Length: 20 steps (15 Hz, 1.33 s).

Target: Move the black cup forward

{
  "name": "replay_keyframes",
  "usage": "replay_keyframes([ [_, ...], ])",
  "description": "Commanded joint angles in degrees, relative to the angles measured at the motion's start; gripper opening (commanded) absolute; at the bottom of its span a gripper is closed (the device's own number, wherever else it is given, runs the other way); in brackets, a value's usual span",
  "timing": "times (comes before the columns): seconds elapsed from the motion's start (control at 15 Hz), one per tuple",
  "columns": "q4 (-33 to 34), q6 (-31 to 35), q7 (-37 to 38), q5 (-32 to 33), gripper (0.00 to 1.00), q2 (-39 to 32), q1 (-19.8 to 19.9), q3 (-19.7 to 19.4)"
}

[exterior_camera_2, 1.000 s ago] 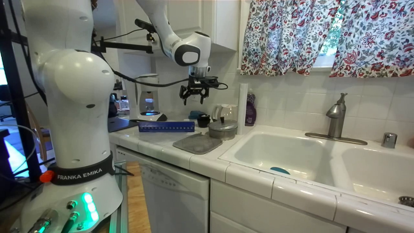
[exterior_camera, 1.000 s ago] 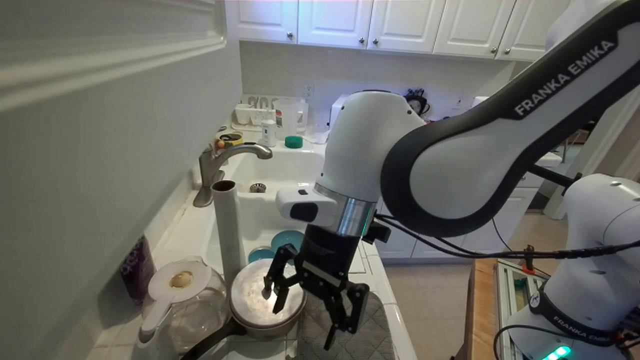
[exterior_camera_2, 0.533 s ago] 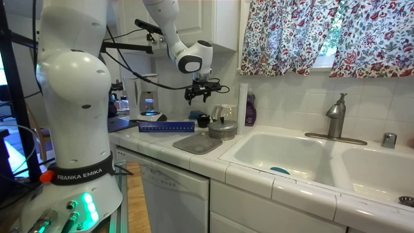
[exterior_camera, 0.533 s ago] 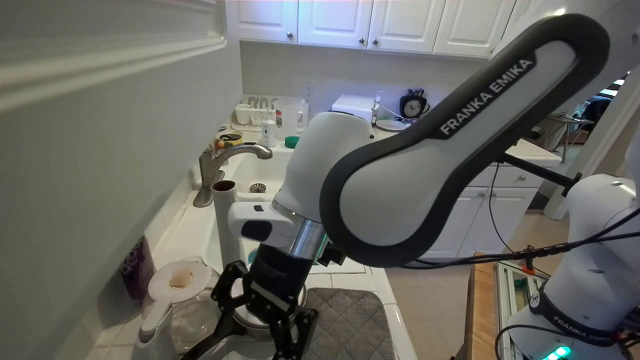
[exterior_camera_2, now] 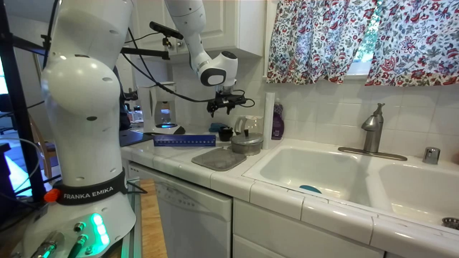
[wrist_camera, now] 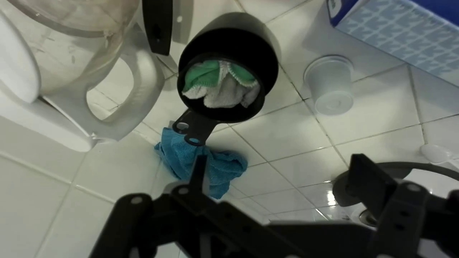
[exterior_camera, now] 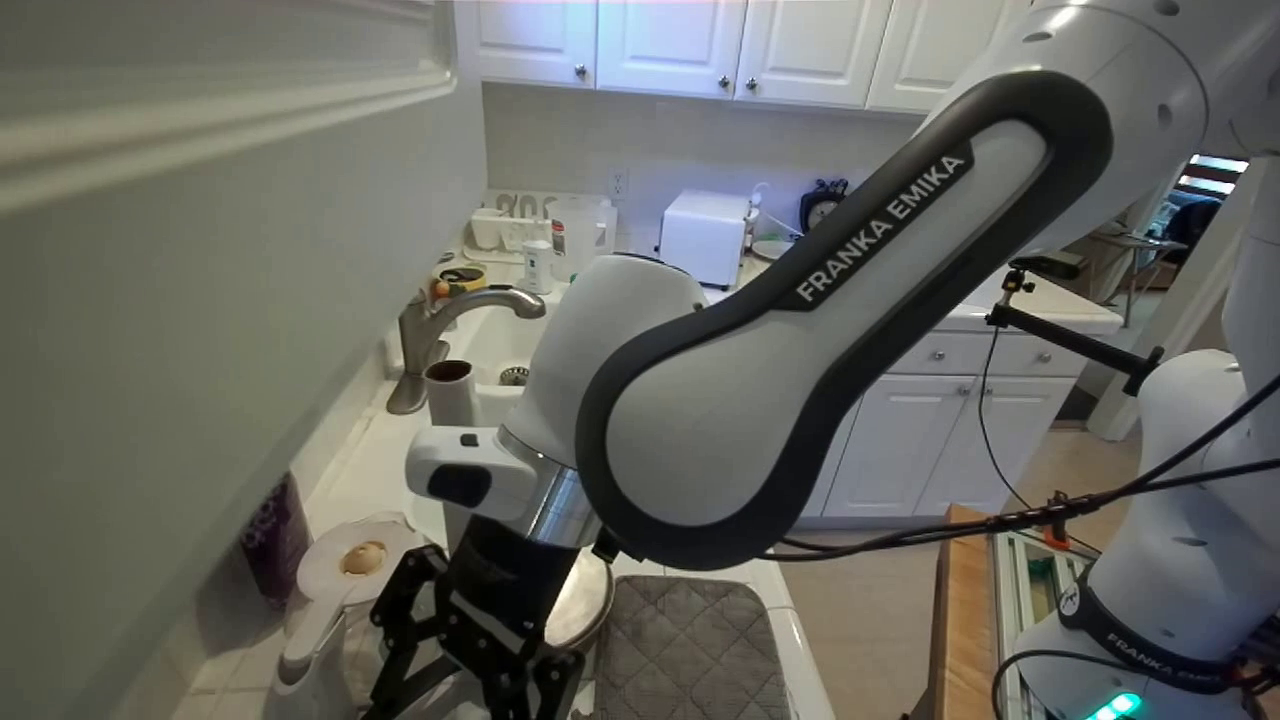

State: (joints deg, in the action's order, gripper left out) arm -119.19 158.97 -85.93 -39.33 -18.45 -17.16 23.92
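The black cup (wrist_camera: 224,41) stands on the white tiled counter in the wrist view, with a green and white cloth inside. Its flat handle with two holes points down-left over a blue cloth (wrist_camera: 218,166). The black cup also shows in an exterior view (exterior_camera_2: 226,134), between the blue box and the lidded pot. My gripper (wrist_camera: 279,159) is open and empty, its fingers wide apart. In an exterior view the gripper (exterior_camera_2: 220,111) hangs above the cup, clear of it. In an exterior view the gripper (exterior_camera: 490,640) has its fingertips cut off by the bottom edge, and the cup is not visible there.
A glass carafe with a white handle (wrist_camera: 143,89) stands beside the cup. Nearby are a small clear cup (wrist_camera: 330,86), a blue box (exterior_camera_2: 184,140), a lidded pot (exterior_camera_2: 247,144), a white tube (exterior_camera_2: 269,122) and a grey mat (exterior_camera_2: 218,160).
The arm has swung left and down in one exterior view, and slightly right and down in the other. My gripper stays open. The black cup has not moved.
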Motion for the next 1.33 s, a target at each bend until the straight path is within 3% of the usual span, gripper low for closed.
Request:
replay_keyframes([
  [0.0, 0.03, 0.28, 1.21, 1.58, 1.0, -0.29, 1.81, 1.92],
  [0.47, 1.57, 9.66, 1.14, 3.2, 1.0, -5.23, 0.83, 4.77],
  [0.53, 1.9, 11.35, -0.55, 1.28, 1.0, -5.9, -0.9, 3.45],
  [0.87, 4.21, 18.54, -0.79, 0.46, 1.0, -10.85, -1.57, 4.5],
  [1.27, 9.88, 21.34, 0.4, 0.96, 1.0, -16.66, -3.0, 5.3],
])
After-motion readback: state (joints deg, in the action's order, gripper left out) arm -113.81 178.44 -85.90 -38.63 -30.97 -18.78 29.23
